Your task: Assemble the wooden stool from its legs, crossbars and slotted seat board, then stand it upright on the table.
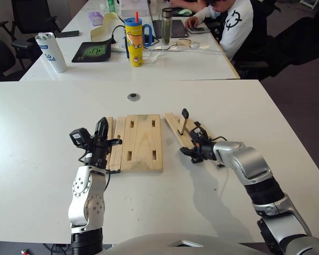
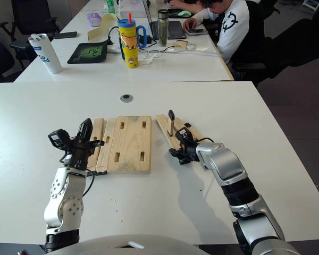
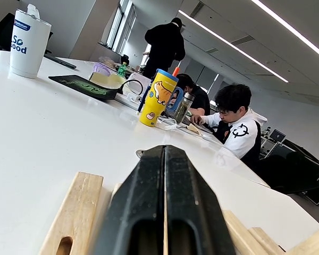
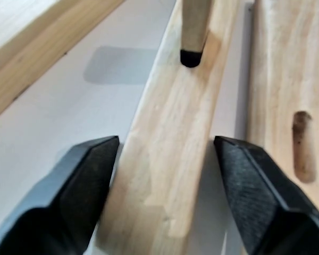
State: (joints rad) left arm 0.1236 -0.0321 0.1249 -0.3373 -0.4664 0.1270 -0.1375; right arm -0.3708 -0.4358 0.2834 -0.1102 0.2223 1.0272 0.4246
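Observation:
The slotted seat board (image 1: 142, 142) lies flat in the middle of the white table (image 1: 37, 133). Two wooden legs (image 1: 115, 144) lie along its left side. My left gripper (image 1: 102, 126) hovers over them, shut with nothing between its fingers; in the left wrist view the fingers (image 3: 164, 175) press together above a slotted leg (image 3: 74, 218). To the right of the board lie more legs (image 1: 176, 126). A short stick with a black tip (image 1: 184, 120) stands up from them. My right gripper (image 4: 166, 142) is open, its fingers on either side of one leg (image 4: 173, 122), close to the tabletop.
A metal grommet (image 1: 133, 96) sits in the table behind the board. A second table behind carries a white tumbler (image 1: 52, 52), a yellow cup (image 1: 134, 41), a mat and laptops, with a person seated there. The table's right edge (image 1: 295, 149) is near my right arm.

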